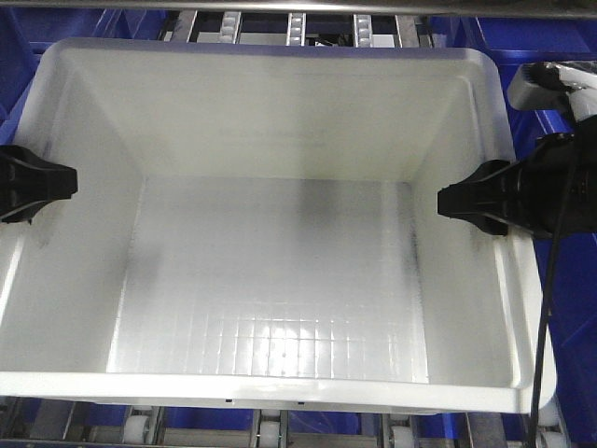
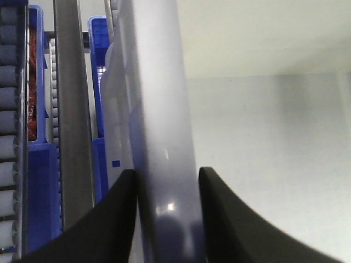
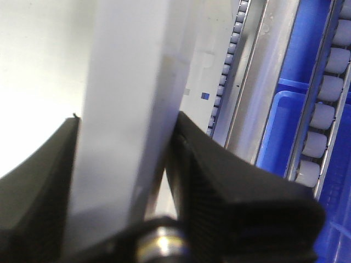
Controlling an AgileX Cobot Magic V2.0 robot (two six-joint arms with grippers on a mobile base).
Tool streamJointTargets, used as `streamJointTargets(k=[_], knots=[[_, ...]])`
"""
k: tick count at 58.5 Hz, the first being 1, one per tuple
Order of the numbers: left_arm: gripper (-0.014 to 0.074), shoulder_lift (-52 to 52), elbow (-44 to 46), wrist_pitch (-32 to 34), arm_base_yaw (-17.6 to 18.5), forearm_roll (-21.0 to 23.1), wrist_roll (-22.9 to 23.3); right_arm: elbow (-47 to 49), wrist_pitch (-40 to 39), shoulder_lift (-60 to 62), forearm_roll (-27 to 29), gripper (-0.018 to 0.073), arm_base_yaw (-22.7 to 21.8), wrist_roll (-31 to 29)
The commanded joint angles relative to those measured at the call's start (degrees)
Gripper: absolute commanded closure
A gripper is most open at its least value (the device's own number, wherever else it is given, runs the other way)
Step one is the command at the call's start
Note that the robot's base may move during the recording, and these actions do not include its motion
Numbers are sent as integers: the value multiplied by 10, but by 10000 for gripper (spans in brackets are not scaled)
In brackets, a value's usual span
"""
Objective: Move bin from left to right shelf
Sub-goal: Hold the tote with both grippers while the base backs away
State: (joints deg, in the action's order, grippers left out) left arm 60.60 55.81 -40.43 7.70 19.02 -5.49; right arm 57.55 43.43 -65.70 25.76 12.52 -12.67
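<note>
The large white bin (image 1: pixel 280 280) fills the front view, open side up and empty. My left gripper (image 1: pixel 58 182) is shut on its left rim, and my right gripper (image 1: pixel 455 200) is shut on its right rim. In the left wrist view the rim (image 2: pixel 162 109) runs between the black fingers of the left gripper (image 2: pixel 167 176). The right wrist view shows the right gripper (image 3: pixel 127 118) clamped on the white wall (image 3: pixel 131 71). Roller tracks (image 1: pixel 294 28) of a metal rack show beyond and below the bin. I cannot tell whether this rack is the right shelf.
Dark blue bins (image 1: pixel 84 23) sit behind and on both sides of the white bin. More white rollers (image 1: pixel 270 431) show under its near edge. Silver rails with rollers (image 3: pixel 323 115) and a blue bin (image 3: pixel 279 126) run beside the right gripper. A grey rail (image 2: pixel 71 109) stands left of the left gripper.
</note>
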Motion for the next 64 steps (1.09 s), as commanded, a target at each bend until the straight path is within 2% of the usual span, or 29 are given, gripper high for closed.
streamJointTargets(k=[1, 64], knots=[[603, -16, 22, 52, 4, 38, -14, 23, -48, 20, 32, 564, 0, -31], [603, -16, 22, 52, 4, 38, -14, 23, -48, 20, 32, 564, 0, -31]])
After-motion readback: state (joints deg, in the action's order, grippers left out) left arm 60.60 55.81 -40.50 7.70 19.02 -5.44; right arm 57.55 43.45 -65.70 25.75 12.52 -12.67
